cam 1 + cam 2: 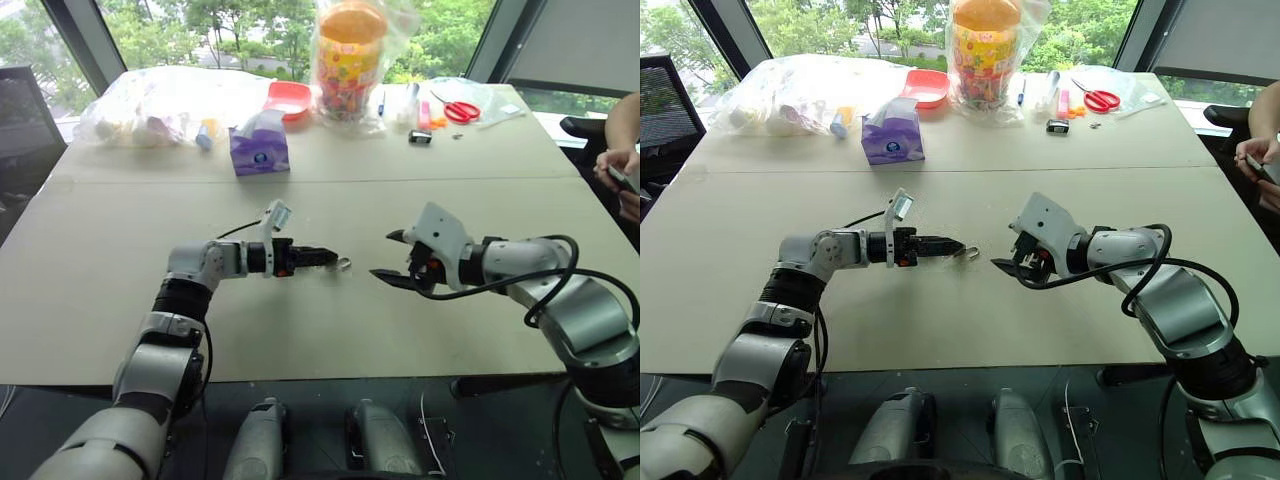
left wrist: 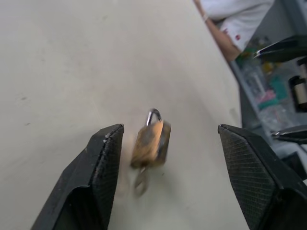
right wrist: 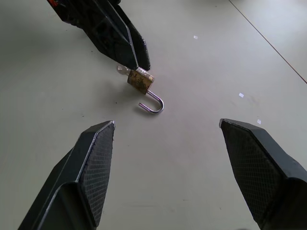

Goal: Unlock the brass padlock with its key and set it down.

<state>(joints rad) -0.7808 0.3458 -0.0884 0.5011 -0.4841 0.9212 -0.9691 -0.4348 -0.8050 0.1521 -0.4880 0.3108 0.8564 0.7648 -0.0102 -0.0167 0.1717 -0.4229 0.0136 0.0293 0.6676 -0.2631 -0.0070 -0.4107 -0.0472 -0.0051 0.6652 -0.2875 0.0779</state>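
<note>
The left gripper (image 2: 165,177) stands with its fingers apart, the brass padlock (image 3: 140,81) lying free on the table (image 1: 120,250) just off its tips. The right gripper (image 3: 168,172), at three o'clock of the lock, is spread and empty. The shackle hangs open and the key (image 2: 140,179) sits in the worn, yellow-gold body, so unlocking and setting down look done.

No legible text anywhere. Purple tissue box (image 1: 259,149) has a round logo on its front, too small to read. Big jar (image 1: 350,60) w/ colourful printed wrap: pattern only, no words made out. Brass padlock (image 3: 140,81): no marking readable.
</note>
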